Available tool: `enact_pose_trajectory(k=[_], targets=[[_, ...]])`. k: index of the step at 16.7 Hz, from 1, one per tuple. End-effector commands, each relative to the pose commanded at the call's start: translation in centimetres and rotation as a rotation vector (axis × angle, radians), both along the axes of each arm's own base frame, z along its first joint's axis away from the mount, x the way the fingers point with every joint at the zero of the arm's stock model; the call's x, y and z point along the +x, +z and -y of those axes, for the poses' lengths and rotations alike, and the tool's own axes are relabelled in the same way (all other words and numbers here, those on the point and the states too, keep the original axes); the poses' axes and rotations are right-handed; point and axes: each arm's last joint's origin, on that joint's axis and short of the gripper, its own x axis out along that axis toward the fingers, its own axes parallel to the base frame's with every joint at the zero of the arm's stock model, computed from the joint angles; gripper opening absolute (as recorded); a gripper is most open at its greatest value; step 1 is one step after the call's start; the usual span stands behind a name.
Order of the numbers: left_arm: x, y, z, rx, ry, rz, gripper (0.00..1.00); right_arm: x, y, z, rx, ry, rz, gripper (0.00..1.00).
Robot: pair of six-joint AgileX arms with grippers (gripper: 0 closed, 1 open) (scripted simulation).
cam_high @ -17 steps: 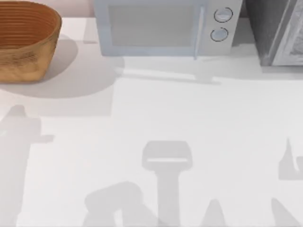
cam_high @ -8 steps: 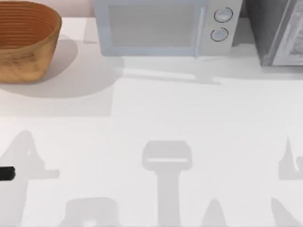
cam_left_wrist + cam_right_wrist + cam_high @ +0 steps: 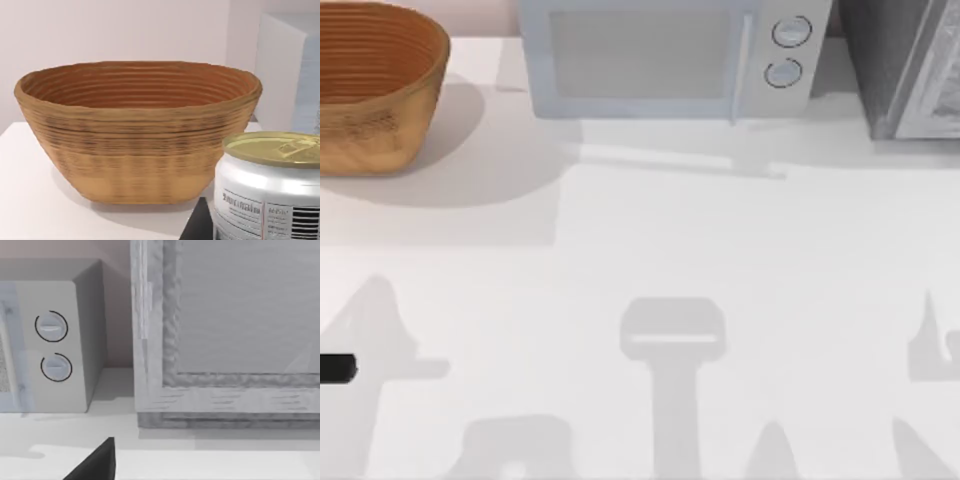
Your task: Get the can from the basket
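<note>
The basket (image 3: 375, 85) stands at the table's far left corner, an orange-brown wicker bowl with ribbed rings inside. The left wrist view shows the basket (image 3: 137, 130) from the side, and nothing shows inside it there. The can (image 3: 270, 187) is outside the basket, close to the wrist camera, with a gold top and a white label. A dark finger (image 3: 197, 225) lies against its side. My left gripper (image 3: 335, 368) is at the table's left edge, toward the front, shut on the can. My right gripper (image 3: 97, 460) is parked back from the grey cabinet.
A pale microwave (image 3: 665, 55) with two round knobs stands at the back centre. A grey cabinet (image 3: 905, 65) fills the back right corner. Arm shadows lie on the white tabletop (image 3: 650, 230) along the front.
A dark part of my left gripper has come into the top view at the left edge. The left arm's shadow has shifted toward the table's front. The right side has not moved.
</note>
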Motion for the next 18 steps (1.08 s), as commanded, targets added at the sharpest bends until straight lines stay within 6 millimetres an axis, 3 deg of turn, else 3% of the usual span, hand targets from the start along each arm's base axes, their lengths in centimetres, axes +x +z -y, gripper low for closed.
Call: enact_pose_trajectory(k=[5, 9, 14, 18], targets=[[1.3, 2.1, 0.7, -0.005, -0.152, -0.034, 0.00, 0.0, 0.0, 0.0, 0.000, 0.000, 0.000, 1.00], [4.2, 4.9, 1.6, -0.009, -0.342, -0.045, 0.00, 0.0, 0.0, 0.0, 0.000, 0.000, 0.000, 1.00], [11.0, 7.3, 3.3, -0.011, -0.632, -0.042, 0.00, 0.0, 0.0, 0.0, 0.000, 0.000, 0.000, 1.00], [18.0, 6.0, 5.1, -0.013, -0.884, -0.032, 0.00, 0.0, 0.0, 0.0, 0.000, 0.000, 0.000, 1.00]])
